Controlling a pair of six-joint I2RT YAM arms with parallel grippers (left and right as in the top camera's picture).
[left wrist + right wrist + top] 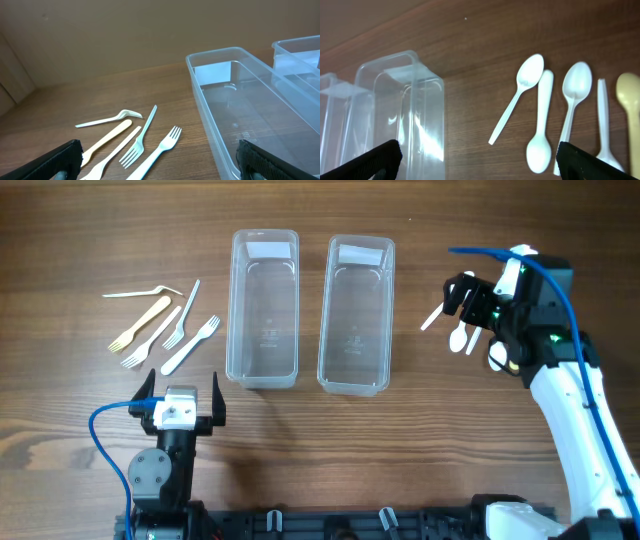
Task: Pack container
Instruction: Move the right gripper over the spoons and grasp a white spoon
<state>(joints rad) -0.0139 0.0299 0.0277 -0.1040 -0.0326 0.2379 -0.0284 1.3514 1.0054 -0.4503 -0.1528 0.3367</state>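
Note:
Two clear plastic containers stand side by side mid-table, the left one (pixel 232 310) and the right one (pixel 390 310), both empty. Several plastic forks (pixel 160 325) lie to the left, also in the left wrist view (pixel 145 137). Several white spoons (pixel 458 337) lie to the right, also in the right wrist view (pixel 540 125). My left gripper (pixel 180 395) is open and empty, near the table's front, just short of the forks (pixel 160 165). My right gripper (pixel 467 298) is open and empty, above the spoons (pixel 480 162).
The left wrist view shows the left container's near rim (pixel 205 105) at the right of the forks. The right wrist view shows the right container's wall (pixel 427 100) left of the spoons. One cream-coloured fork (pixel 140 325) lies among the white ones.

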